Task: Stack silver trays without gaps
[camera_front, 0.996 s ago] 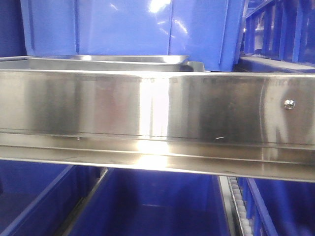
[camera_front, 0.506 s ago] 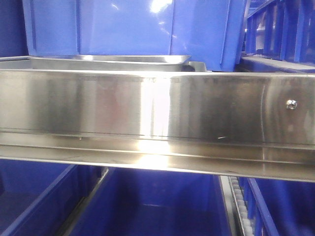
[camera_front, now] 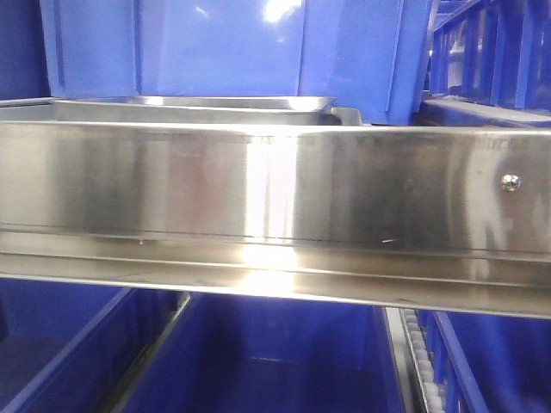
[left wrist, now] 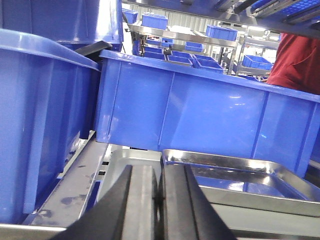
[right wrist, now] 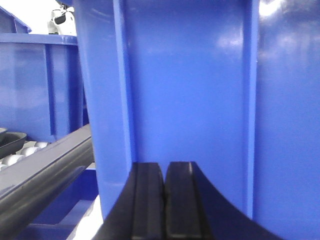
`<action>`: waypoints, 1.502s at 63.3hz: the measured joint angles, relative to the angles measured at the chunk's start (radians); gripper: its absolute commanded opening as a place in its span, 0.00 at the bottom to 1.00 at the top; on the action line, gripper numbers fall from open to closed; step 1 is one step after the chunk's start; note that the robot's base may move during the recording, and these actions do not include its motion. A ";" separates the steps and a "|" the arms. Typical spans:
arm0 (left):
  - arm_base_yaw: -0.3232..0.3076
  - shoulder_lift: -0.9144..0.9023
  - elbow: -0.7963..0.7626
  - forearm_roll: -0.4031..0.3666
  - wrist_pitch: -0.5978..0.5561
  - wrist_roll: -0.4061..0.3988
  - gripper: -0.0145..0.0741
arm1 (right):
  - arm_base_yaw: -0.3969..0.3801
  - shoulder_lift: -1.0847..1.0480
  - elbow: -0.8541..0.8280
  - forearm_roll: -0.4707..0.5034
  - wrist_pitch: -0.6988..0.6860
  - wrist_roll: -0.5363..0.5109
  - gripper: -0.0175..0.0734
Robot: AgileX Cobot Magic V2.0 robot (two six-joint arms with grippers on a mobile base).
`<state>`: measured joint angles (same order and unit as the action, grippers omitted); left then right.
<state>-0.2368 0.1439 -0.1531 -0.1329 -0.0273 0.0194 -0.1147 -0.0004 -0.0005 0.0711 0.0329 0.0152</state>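
A shiny silver tray (left wrist: 235, 172) lies just ahead and right of my left gripper (left wrist: 160, 170), resting on a paler grey tray (left wrist: 125, 162) that sticks out to its left and front. The left gripper is shut with nothing between its fingers, and its tips are close to the shiny tray's near left corner. In the front view only the tray rim (camera_front: 189, 104) shows above a steel rail. My right gripper (right wrist: 163, 166) is shut and empty, facing a blue bin wall (right wrist: 190, 90). Part of a dark grey tray shows at the far left of the right wrist view.
A long steel rail (camera_front: 275, 185) with a screw (camera_front: 510, 181) crosses the front view. Blue bins (left wrist: 200, 110) stand right behind the trays, and another (left wrist: 35, 125) to their left. More bins (camera_front: 258, 361) sit below the rail. A roller track (right wrist: 45, 167) runs left of the right gripper.
The front view slid a few pixels to the right between one second and half a second ago. Since then nothing has visibly moved.
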 measured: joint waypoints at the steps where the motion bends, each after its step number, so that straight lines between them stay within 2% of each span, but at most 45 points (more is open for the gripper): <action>1: 0.000 0.000 0.000 0.000 0.000 0.000 0.16 | 0.000 0.000 0.000 0.000 0.000 0.000 0.11; 23: 0.000 0.000 0.000 0.003 0.000 0.000 0.16 | 0.000 0.000 0.000 0.000 0.000 0.000 0.11; 34: 0.000 -0.001 0.000 0.050 0.027 0.000 0.16 | 0.000 0.000 0.000 0.000 0.000 0.000 0.11; 42: 0.000 -0.005 0.000 0.121 0.039 0.000 0.16 | 0.000 0.000 0.000 0.000 0.000 0.000 0.11; 49: 0.037 -0.007 0.000 0.166 0.068 0.001 0.16 | 0.000 0.000 0.000 0.000 0.000 0.000 0.11; 55: 0.094 -0.028 0.017 0.179 0.080 0.002 0.16 | 0.000 0.000 0.000 0.000 0.000 0.000 0.11; 68: 0.205 -0.124 0.084 0.115 0.093 0.002 0.16 | 0.000 0.000 0.000 0.000 0.000 0.000 0.11; 75: 0.240 -0.137 0.121 0.087 0.091 0.002 0.16 | 0.000 0.000 0.000 0.000 0.000 0.000 0.11; 95: 0.253 -0.139 0.156 0.066 0.085 0.002 0.16 | 0.000 0.000 0.000 0.000 0.000 0.000 0.11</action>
<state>0.0162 0.0050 0.0025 -0.0667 0.0579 0.0218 -0.1147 -0.0004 -0.0005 0.0711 0.0329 0.0152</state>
